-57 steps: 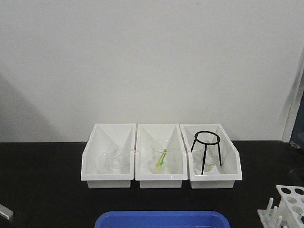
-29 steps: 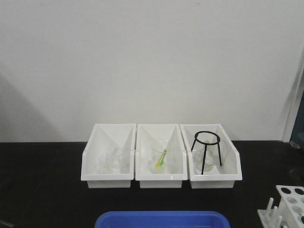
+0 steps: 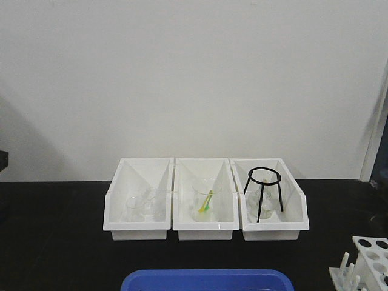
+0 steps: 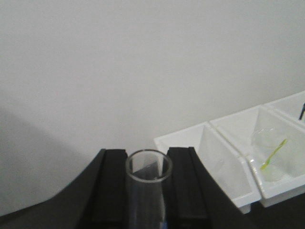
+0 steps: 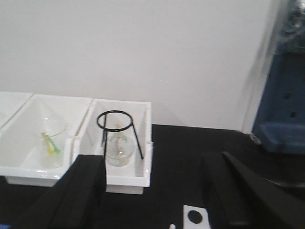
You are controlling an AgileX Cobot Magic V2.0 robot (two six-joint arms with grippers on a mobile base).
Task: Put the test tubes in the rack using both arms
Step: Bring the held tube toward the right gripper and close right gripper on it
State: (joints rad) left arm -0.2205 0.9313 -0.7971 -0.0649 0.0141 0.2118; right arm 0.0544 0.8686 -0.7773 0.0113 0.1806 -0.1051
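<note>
The left end effector (image 4: 148, 160) is lifted and aimed at the back wall, its two black fingers (image 4: 112, 186) clamped on a test tube (image 4: 147, 205) whose open mouth points up. The right end effector (image 5: 152, 160) sits low over the black desk (image 3: 54, 242), spread wide with nothing in it, facing the white bins (image 3: 203, 227). Only a corner of the rack (image 5: 194, 217) shows beneath it, and the front view cuts the rack off at the lower right. The tube's lower end is out of sight. A grey part seen low at the front view's left edge a second ago is gone. A dark block (image 3: 3, 159) now shows higher up.
</note>
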